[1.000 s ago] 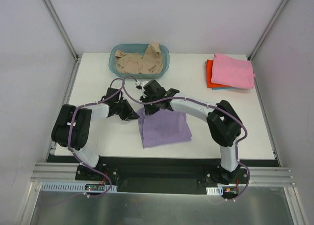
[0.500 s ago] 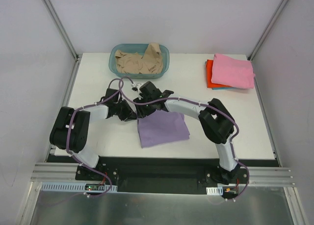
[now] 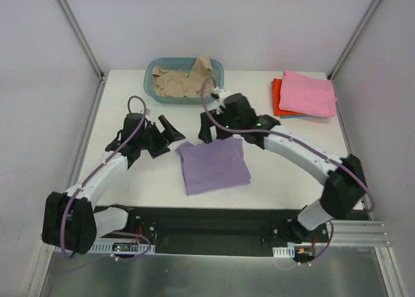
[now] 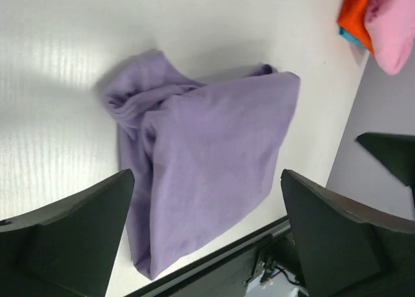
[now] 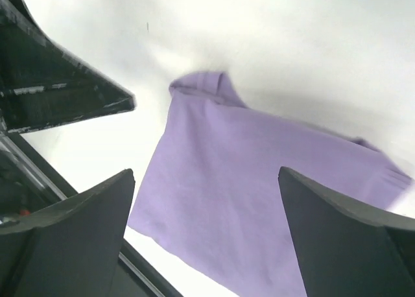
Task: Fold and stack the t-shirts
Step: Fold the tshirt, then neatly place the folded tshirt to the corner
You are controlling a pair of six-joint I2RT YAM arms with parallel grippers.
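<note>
The left gripper (image 3: 164, 137) is off the purple shirt (image 3: 214, 167) and now sits higher up, apart from the cloth, fingers spread wide with nothing between them. Its arm is now raised and bent, the elbow by the near-left corner. The right gripper (image 3: 213, 132) has risen and shifted toward the far edge and to the right; it now hangs over the shirt's far edge with its fingers apart and empty. Its elbow has swung out to the near-right corner. The shirt's far-left corner, covered by both grippers before, now shows, lying bunched on the table.
</note>
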